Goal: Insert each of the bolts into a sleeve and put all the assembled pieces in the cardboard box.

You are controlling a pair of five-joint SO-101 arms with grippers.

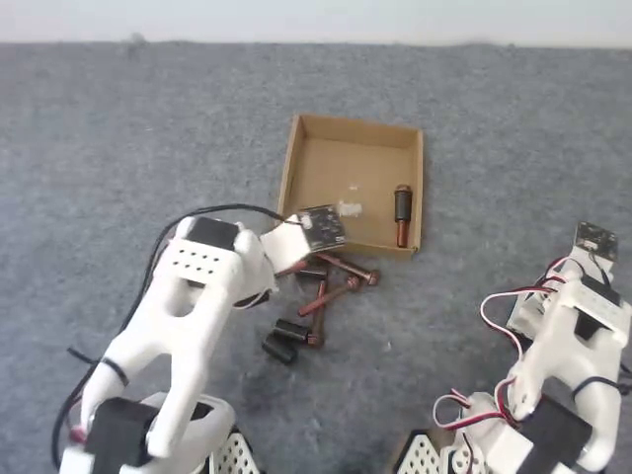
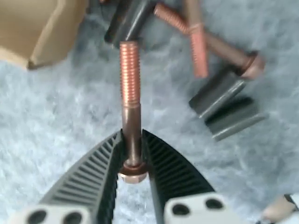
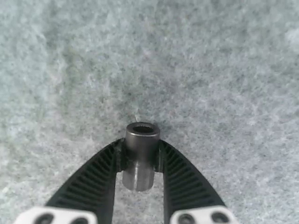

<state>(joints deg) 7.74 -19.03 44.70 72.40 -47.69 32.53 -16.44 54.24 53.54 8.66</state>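
Copper bolt (image 2: 130, 93) sits pinched near its head in the left gripper (image 2: 132, 136), thread pointing straight out. The right gripper (image 3: 141, 148) squeezes one sleeve (image 3: 141, 140), hole facing out, well apart to the right. By the box (image 1: 341, 163) lie maybe three bolts (image 1: 345, 265) and three sleeves (image 1: 290, 329). One joined piece (image 1: 403, 215) is inside.

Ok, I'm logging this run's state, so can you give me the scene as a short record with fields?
left pincer: shut on a copper-coloured bolt, gripped near its head
right pincer: shut on a dark sleeve, its open bore visible
cardboard box: holds one assembled piece, lying near one side wall
loose bolts: piled on the grey carpet just outside the box
loose sleeves: in the same pile
held bolt and held sleeve: not yet joined
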